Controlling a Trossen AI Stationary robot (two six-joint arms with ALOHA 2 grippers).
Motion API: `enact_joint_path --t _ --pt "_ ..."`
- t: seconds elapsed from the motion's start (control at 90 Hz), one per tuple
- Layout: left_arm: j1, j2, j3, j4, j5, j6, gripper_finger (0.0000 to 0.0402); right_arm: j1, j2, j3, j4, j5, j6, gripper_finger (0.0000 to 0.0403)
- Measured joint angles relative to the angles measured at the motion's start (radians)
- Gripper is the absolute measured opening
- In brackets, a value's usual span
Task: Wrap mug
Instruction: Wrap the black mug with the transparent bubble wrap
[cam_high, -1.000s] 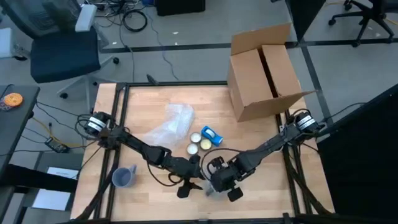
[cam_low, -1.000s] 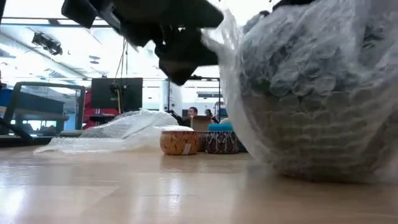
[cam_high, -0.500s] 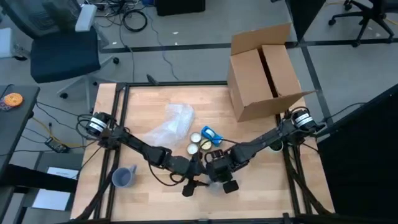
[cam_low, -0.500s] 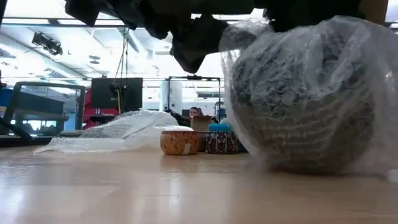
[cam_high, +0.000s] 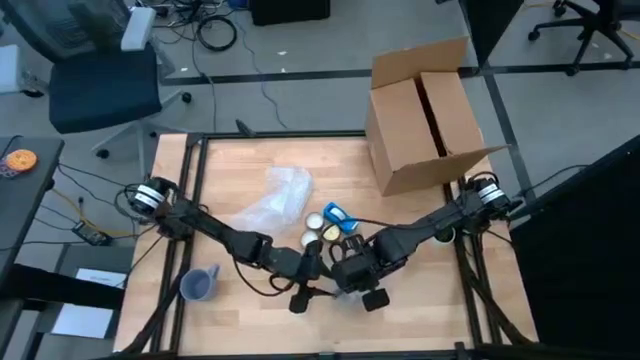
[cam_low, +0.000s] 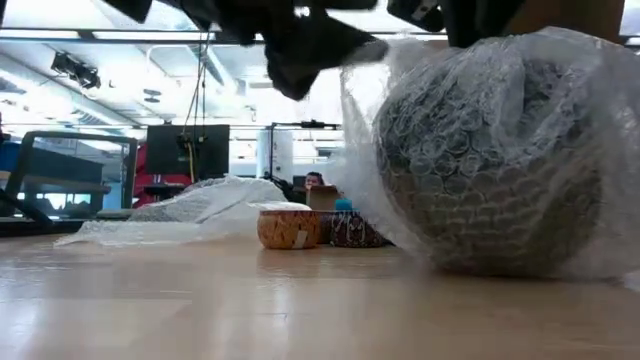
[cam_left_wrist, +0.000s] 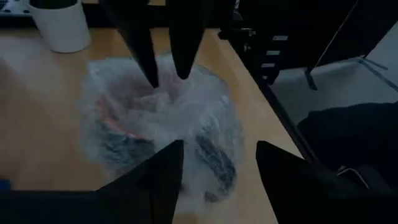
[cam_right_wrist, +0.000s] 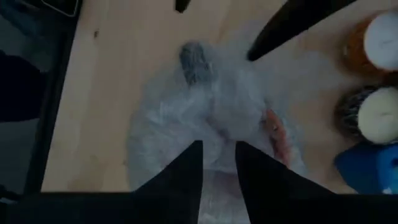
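The mug (cam_low: 490, 170), already bundled in bubble wrap (cam_left_wrist: 161, 118), sits at the lower middle of the high view near the front edge of the worktop (cam_high: 230, 170), below both hands. The left hand (cam_left_wrist: 214, 165) is open, fingers spread over the bundle from the picture's left, and the right hand (cam_right_wrist: 217, 163) meets it from the right with fingers nearly together, seemingly pinching a fold of wrap — so the bundle lies below the right hand, and below and to the right of the left hand. Both arms reach inward and tip downward; neither is clearly nearer, and the bundle is too rounded to give a long axis.
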Motion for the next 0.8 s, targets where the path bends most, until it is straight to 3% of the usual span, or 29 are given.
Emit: enact_joint_path --t 0.156,0.389,0.656,0.8 --pt "-0.001 -0.065 0.000 -0.074 -0.019 0.000 0.0188 0.005 0.006 -0.007 -0.001 -0.003 -0.026 0.0007" --pt "-0.005 -0.083 0.000 -0.097 -0.023 -0.006 0.0188 -0.016 0.016 -0.126 0.167 -0.004 -0.036 0.0001" --pt "-0.010 -0.084 0.000 -0.103 -0.027 -0.026 0.0188 -0.049 0.063 -0.275 0.235 -0.014 -0.033 0.0000" --pt "-0.010 -0.084 0.000 -0.104 -0.028 -0.026 0.0188 -0.056 0.081 -0.269 0.221 -0.036 -0.031 0.0000"
